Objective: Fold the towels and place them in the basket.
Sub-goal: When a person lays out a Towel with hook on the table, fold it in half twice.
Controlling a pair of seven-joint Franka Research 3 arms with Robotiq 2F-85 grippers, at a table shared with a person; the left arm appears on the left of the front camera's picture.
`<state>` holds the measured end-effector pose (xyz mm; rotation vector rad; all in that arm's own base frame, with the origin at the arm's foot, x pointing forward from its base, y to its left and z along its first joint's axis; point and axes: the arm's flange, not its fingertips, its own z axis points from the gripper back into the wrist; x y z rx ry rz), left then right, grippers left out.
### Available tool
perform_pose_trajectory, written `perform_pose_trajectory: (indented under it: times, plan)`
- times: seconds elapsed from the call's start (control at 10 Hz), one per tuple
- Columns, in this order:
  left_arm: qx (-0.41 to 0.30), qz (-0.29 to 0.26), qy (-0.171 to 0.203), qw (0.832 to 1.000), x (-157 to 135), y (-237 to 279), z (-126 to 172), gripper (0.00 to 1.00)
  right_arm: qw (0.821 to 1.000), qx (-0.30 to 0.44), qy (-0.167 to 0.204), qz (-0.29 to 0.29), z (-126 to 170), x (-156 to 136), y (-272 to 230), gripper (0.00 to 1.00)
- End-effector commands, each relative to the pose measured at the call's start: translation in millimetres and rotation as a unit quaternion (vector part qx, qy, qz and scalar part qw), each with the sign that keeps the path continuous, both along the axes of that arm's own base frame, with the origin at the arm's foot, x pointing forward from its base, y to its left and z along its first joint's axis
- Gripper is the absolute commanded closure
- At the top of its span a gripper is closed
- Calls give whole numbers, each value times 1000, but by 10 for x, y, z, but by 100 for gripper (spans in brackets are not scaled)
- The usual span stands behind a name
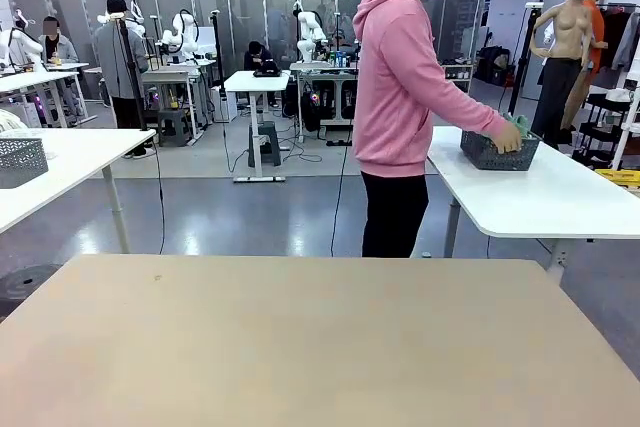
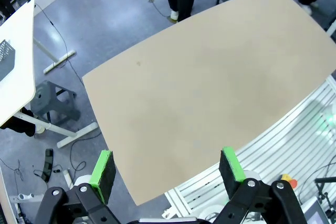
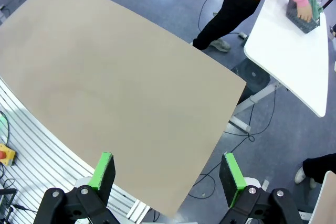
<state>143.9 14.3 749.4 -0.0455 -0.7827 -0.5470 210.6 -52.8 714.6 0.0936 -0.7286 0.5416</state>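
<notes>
Meanwhile basket (image 1: 484, 154) on side table (image 1: 560, 197), apparently holding green towel (image 3: 315, 9).

Front cam sits low at the desk (image 1: 300, 347) edge, facing across. Both wrist cams high, looking down (all share the desk).

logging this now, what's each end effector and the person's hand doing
Left end effector: open, empty.
Right end effector: open, empty.
Person's hand: on the basket.
</notes>
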Motion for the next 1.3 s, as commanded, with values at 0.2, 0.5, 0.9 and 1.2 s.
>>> perform_pose_trajectory:
  times: [0.2,0.5,0.9,1.2]
  plan:
    - [0,0,0,1000,-4,0,7,0,1000,1,-1,3,0,8,3,0]
    - [0,0,0,1000,-4,0,7,0,1000,1,-1,3,0,8,3,0]
    - [0,0,0,1000,-4,0,7,0,1000,1,-1,3,0,8,3,0]
    - [0,0,0,1000,-4,0,7,0,1000,1,-1,3,0,8,3,0]
